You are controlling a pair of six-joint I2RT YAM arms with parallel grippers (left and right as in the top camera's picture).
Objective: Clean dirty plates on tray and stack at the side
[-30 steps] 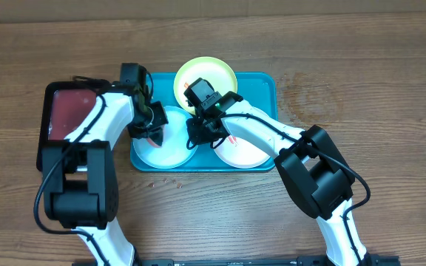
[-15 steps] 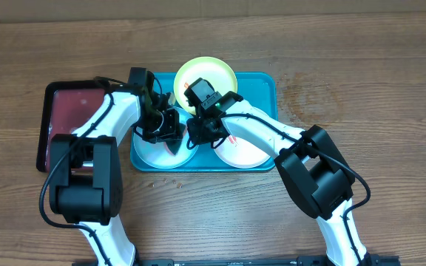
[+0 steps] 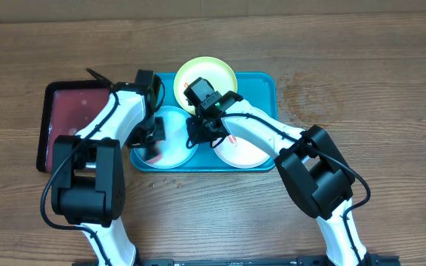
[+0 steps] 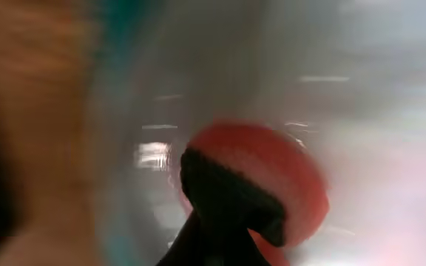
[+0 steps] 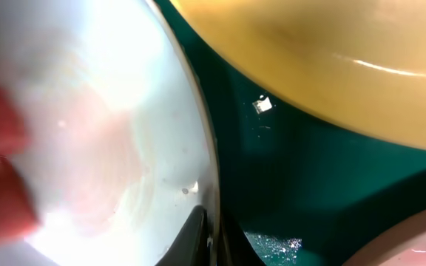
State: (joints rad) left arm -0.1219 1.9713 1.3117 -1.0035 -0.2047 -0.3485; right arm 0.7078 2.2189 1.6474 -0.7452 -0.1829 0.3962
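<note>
Risks tipping the light blue round plastic plate (image 3: 174, 140), at the left of the large turquoise rectangular plastic tray (image 3: 262, 84) beside the white round plate (image 3: 247, 152) and yellow-green round plate (image 3: 217, 74), if scrubbing overpowers the hold on its rim. Clamps a round red sponge (image 4: 265, 174) in the left gripper (image 3: 152, 143), pressed onto that plate; appears to pinch the rim in the near-closed right gripper (image 3: 200, 134).

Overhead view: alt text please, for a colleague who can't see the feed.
A turquoise tray holds three plates: yellow-green plate on the far side, light blue plate near left, white plate near right. The left claw is over the light blue plate, and the right claw is at its right rim. A dark red tray sits to the left.
</note>
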